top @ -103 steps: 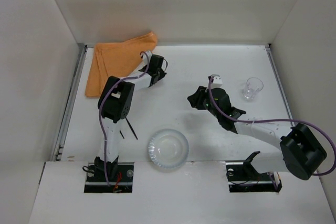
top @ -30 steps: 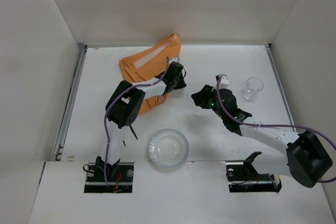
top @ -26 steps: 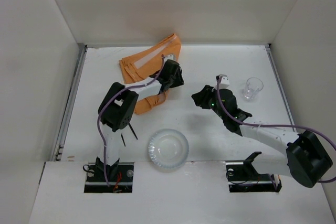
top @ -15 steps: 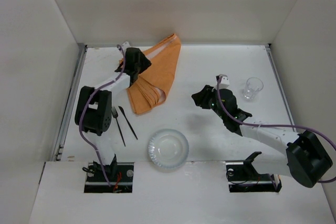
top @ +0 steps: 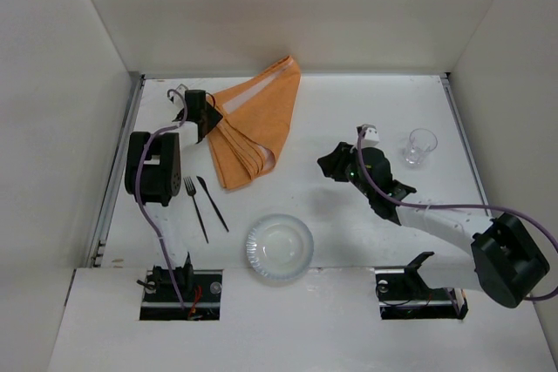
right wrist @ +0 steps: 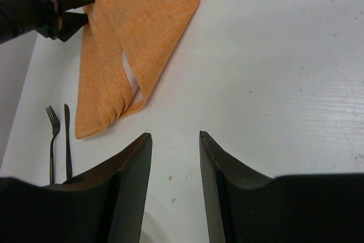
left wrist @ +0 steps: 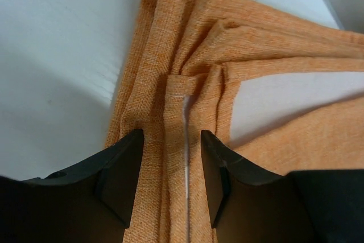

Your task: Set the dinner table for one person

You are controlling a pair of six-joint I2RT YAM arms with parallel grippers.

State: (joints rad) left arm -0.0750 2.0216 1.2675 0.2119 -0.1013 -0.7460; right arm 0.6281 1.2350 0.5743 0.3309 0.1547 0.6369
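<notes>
**Left claw spread over the bunched placemat, right claw open above bare table**

The white dinner table (top: pixel 366 111) fills the floor of the white-walled enclosure, with thin metal rails along its left and right edges and both arms reaching out over it from the near edge.

An orange cloth placemat (top: pixel 257 124) lies in the far-left part of the table. It is rumpled into long folds, and one corner points at the far edge.

The left claw (left wrist: pixel 170 177) sits at the placemat's left edge. In the left wrist view its two fingers (left wrist: pixel 122 177) stand apart, with a ridge of folded cloth running between them. The cloth does not look pinched.

The right claw (right wrist: pixel 175 183) hangs over bare table near the middle, also parted, with nothing between its fingers. It faces the placemat across an open stretch of tabletop.

A black fork (top: pixel 196 211) and a black knife (top: pixel 214 205) lie side by side near the left edge, just nearer than the placemat. A clear round plate (top: pixel 279 247) rests at the middle of the near edge. A clear drinking glass (top: pixel 420 147) stands upright near the right edge, well apart from the rest.
</notes>
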